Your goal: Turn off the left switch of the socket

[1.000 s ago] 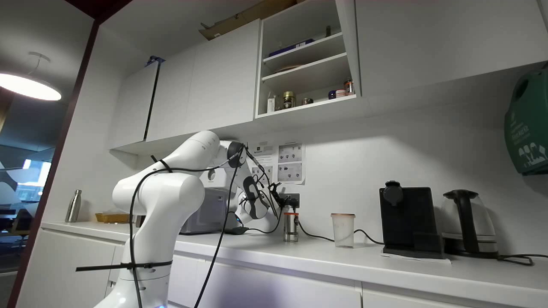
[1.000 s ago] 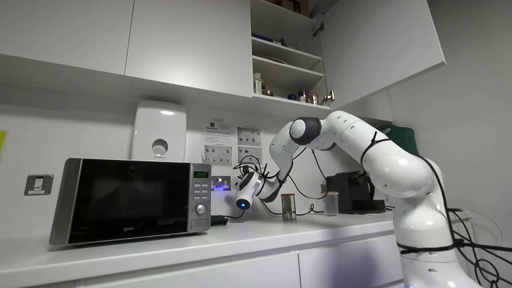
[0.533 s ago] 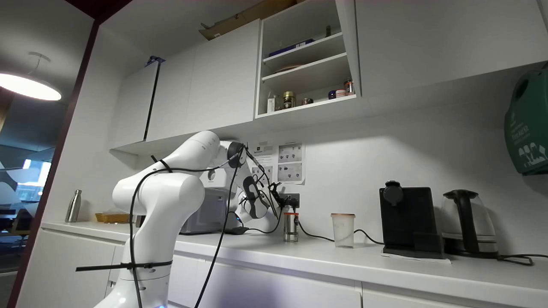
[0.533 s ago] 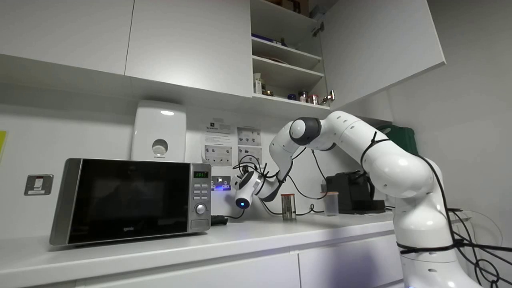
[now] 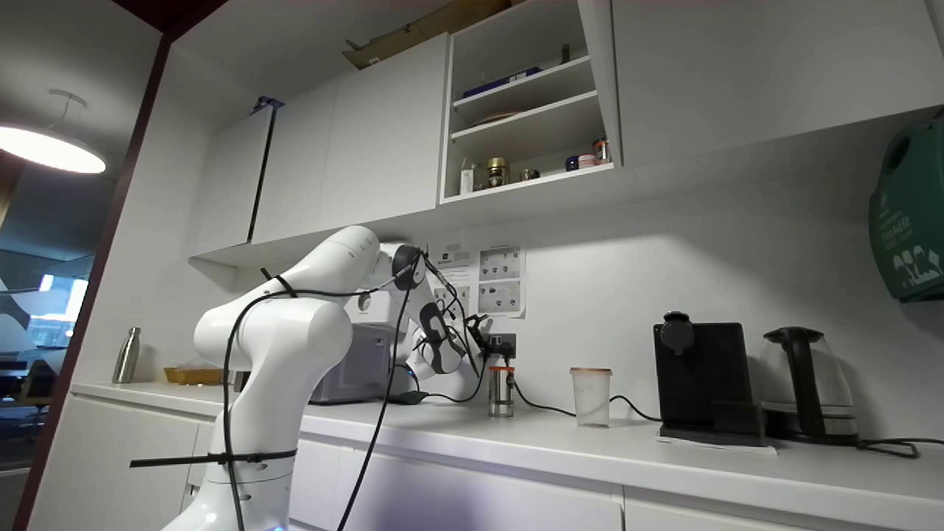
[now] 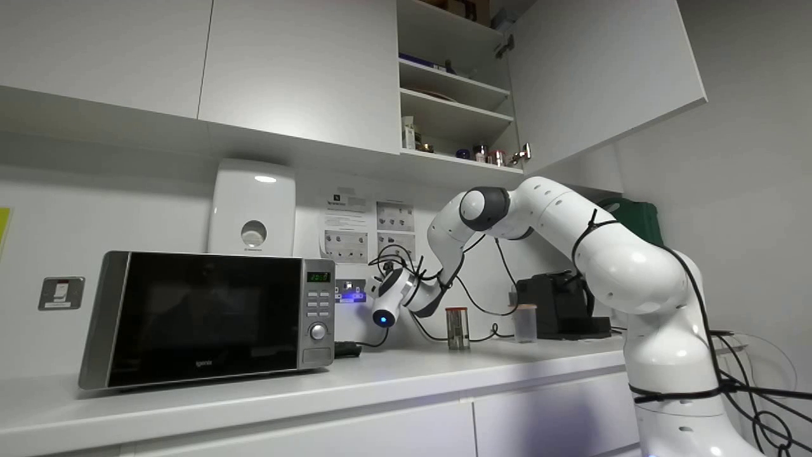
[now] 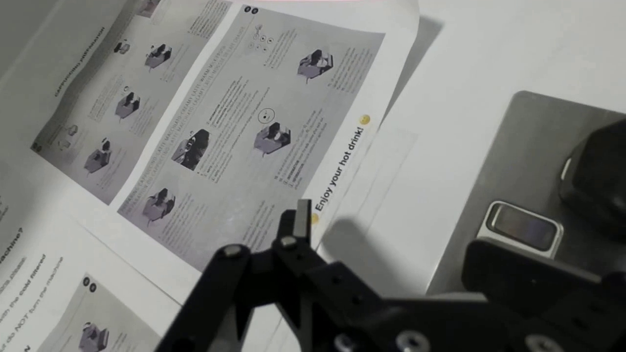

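Note:
The socket is a grey metal plate [image 7: 489, 171] at the right of the wrist view. It also shows in both exterior views [image 5: 505, 341] [image 6: 342, 289], partly hidden by my hand. A rocker switch [image 7: 525, 227] with a white frame is on it; I cannot tell whether this is the left switch. A black plug [image 7: 599, 181] sits beside it. My gripper [image 7: 391, 239] is open and empty, close to the wall. Its right finger overlaps the switch's lower edge; contact is unclear. The left finger is over the paper notice. The fingers are hidden behind my wrist [image 6: 393, 295] in an exterior view.
Paper notices [image 7: 259, 137] hang on the wall by the socket. A microwave [image 6: 209, 317], a metal canister [image 6: 457, 329], a plastic cup [image 5: 591, 398], a coffee machine [image 5: 704, 383] and a kettle [image 5: 807, 387] stand on the counter. Cables run behind them. A cabinet door [image 6: 602, 82] stands open above.
My wrist has risen slightly and shifted a little toward the microwave. The gripper stays close to the socket. The other objects have not moved.

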Motion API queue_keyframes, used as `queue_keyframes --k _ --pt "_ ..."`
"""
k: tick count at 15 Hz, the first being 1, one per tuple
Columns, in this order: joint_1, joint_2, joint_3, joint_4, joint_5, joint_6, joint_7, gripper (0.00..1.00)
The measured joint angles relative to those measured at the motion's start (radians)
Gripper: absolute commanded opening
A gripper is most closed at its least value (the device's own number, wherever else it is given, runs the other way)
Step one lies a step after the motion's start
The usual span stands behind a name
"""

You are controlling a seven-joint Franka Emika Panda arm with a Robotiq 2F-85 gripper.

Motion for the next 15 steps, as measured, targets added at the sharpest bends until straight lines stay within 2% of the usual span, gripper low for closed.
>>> queue_keyframes --k 4,7,15 --pt "0.000 0.001 0.007 -0.009 0.023 0.000 -0.024 0.18" --pt "0.000 0.001 0.009 -0.019 0.030 0.000 -0.027 0.00" --pt "0.000 0.001 0.011 -0.028 0.034 -0.007 -0.025 0.00"
